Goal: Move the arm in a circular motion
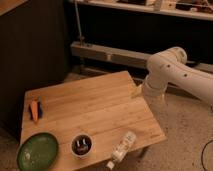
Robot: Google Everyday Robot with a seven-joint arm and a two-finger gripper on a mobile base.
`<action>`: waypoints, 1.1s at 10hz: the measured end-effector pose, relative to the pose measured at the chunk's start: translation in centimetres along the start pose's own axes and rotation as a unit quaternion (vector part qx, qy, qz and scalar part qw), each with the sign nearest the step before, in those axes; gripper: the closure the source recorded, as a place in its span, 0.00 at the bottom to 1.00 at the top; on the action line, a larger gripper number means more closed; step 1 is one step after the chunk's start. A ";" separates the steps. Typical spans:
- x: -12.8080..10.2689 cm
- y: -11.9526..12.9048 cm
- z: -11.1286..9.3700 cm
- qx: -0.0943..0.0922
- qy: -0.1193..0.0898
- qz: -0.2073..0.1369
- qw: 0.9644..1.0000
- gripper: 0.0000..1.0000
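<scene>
The arm [172, 75] is a thick glossy white tube with small dark dots. It comes in from the right edge, bends at a rounded joint near the top and turns down. Its pale pronged tip, the gripper [137, 92], hangs just off the far right edge of the wooden table [100, 112], well above the tabletop. Nothing shows in the gripper.
On the table lie an orange item on something blue [34, 110] at the left, a green plate [37, 151] at the front left, a small dark bowl [81, 145] and a clear bottle [121, 147] on its side. A metal rail [107, 54] and dark shelving stand behind.
</scene>
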State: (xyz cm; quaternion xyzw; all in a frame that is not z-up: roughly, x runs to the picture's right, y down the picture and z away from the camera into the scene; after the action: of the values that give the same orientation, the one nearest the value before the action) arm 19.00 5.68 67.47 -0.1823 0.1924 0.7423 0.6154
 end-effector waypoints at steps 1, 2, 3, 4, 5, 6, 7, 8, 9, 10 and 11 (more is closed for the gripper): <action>2.0 2.2 -0.3 -0.013 0.003 -0.024 1.000 0.20; 3.5 4.5 -0.5 -0.023 0.005 -0.046 0.999 0.20; 4.5 6.6 -0.7 -0.030 0.005 -0.064 0.997 0.20; 6.0 10.1 -0.9 -0.040 0.007 -0.091 0.995 0.20; 7.2 13.0 -1.1 -0.048 0.009 -0.114 0.992 0.20; 8.6 16.1 -1.2 -0.057 0.013 -0.140 0.988 0.20; 10.0 19.7 -1.6 -0.068 0.017 -0.172 0.983 0.20; 11.0 22.6 -1.8 -0.076 0.021 -0.199 0.977 0.20; 11.8 25.6 -2.1 -0.084 0.024 -0.228 0.970 0.20; 12.1 28.9 -2.3 -0.091 0.024 -0.259 0.961 0.20; 11.8 31.4 -2.3 -0.097 0.021 -0.282 0.954 0.20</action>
State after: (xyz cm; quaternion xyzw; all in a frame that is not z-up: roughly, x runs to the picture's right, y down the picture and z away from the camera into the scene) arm -13.94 9.19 61.39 -0.3039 0.0730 0.5493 0.7750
